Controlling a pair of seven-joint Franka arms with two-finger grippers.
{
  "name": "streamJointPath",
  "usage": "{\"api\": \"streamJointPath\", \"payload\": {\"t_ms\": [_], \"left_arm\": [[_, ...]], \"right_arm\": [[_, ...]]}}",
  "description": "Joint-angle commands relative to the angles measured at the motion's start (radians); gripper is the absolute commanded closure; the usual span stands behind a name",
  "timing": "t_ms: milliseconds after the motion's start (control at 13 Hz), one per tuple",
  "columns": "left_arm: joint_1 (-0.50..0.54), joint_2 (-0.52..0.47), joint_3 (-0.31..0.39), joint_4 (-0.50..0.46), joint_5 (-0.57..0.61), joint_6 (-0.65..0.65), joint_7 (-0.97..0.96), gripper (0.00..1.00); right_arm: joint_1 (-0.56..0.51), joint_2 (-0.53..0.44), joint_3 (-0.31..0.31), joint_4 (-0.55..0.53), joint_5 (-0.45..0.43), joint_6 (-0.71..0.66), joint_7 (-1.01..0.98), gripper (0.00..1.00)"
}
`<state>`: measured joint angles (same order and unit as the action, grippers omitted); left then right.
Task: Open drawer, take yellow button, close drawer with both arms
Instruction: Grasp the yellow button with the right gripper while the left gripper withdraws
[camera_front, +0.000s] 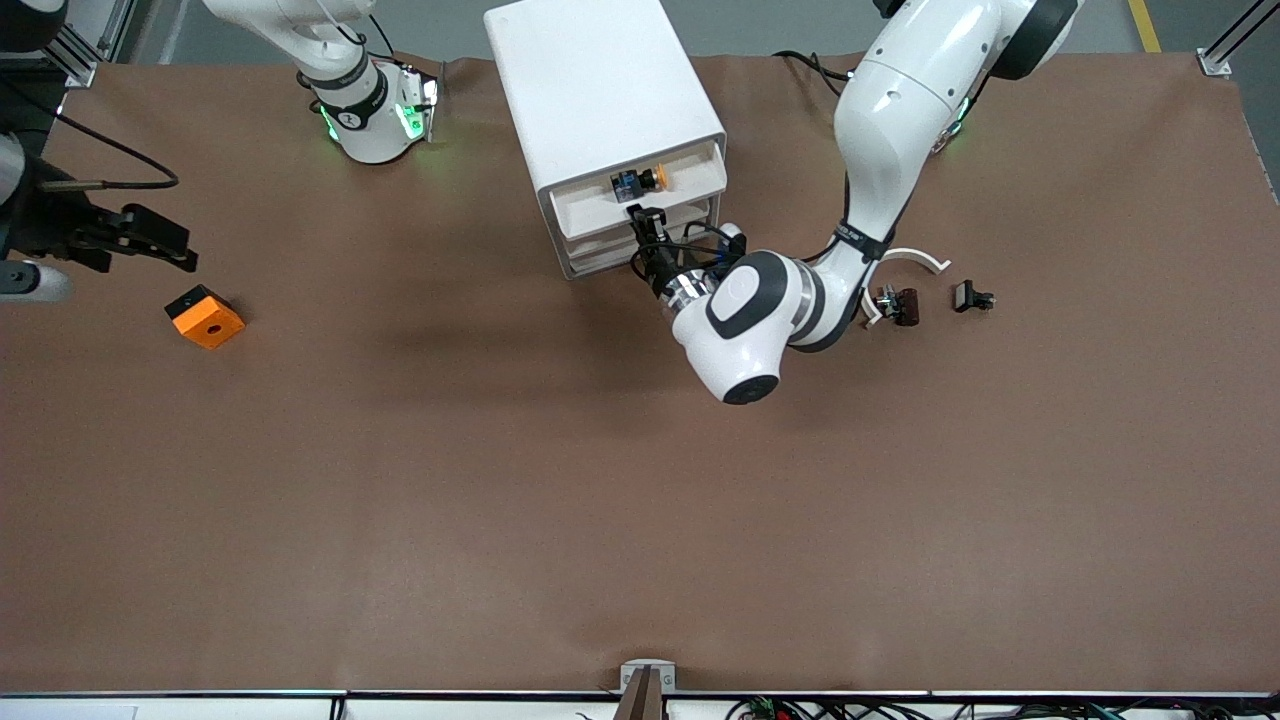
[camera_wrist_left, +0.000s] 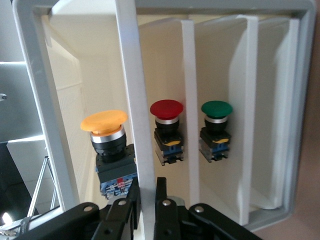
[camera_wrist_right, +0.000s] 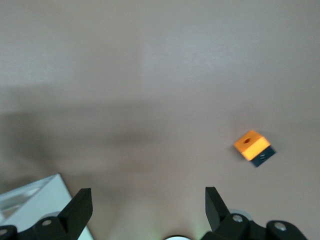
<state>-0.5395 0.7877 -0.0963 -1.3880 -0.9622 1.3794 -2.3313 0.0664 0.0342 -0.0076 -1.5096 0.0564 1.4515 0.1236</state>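
A brown-covered desk (camera_front: 500, 480) is seen carrying a white box-shaped cabinet (camera_front: 590, 90) of stacked drawers near the robots' bases. The glossy white left arm (camera_front: 890, 120) is bent down toward the cabinet front, and the glossy white right arm (camera_front: 340, 60) is off toward its own end of the desk, moving. The uppermost shallow white tray-like drawer (camera_front: 690, 180) is pulled out part way; its front wall (camera_wrist_left: 131, 100) is pinched between the fingers of the black left hand (camera_front: 648, 222), which is placed right in front of the cabinet. In the left wrist view the hand (camera_wrist_left: 146, 200) is seen pressed onto that thin white wall. The black right hand (camera_front: 150, 240) is held spread over bare desk, its fingers (camera_wrist_right: 80, 210) wide apart with nothing between them. An orange square block with a hole (camera_front: 204, 317) lies on the desk near the right hand, nearer the front camera. Small dark parts (camera_front: 972, 297) lie on the desk toward the left arm's end. The small push-button with an orange-yellow cap on a dark body (camera_front: 638, 182) lies inside the open top drawer, apart from the hand. Lower drawers are shown by the left wrist view to hold a red-capped button (camera_wrist_left: 166, 127) and a green-capped button (camera_wrist_left: 216, 127).
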Motion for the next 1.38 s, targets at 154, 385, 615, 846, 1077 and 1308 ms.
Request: {"api": "streamJointPath", "payload": {"t_ms": [154, 385, 615, 846, 1077, 1308], "left_arm": [[0.004, -0.001, 0.046, 0.041, 0.025, 0.007, 0.018, 0.86], [0.029, -0.007, 0.046, 0.069, 0.022, 0.007, 0.020, 0.85], [0.042, -0.004, 0.046, 0.072, 0.022, 0.032, 0.052, 0.83], [0.044, -0.004, 0.047, 0.098, 0.019, 0.059, 0.062, 0.82], [0.049, -0.005, 0.044, 0.101, 0.014, 0.098, 0.072, 0.66], [0.055, -0.016, 0.044, 0.118, 0.020, 0.096, 0.081, 0.00]], "right_arm": [[0.171, 0.030, -0.005, 0.014, 0.053, 0.053, 0.394, 0.00], [0.301, 0.061, -0.005, 0.016, 0.077, 0.121, 0.704, 0.00], [0.390, 0.101, -0.005, 0.016, 0.134, 0.229, 1.017, 0.00], [0.487, 0.142, -0.005, 0.016, 0.131, 0.306, 1.249, 0.00], [0.541, 0.177, -0.005, 0.008, 0.123, 0.351, 1.352, 0.00], [0.556, 0.191, -0.005, 0.000, 0.123, 0.366, 1.352, 0.00]]}}
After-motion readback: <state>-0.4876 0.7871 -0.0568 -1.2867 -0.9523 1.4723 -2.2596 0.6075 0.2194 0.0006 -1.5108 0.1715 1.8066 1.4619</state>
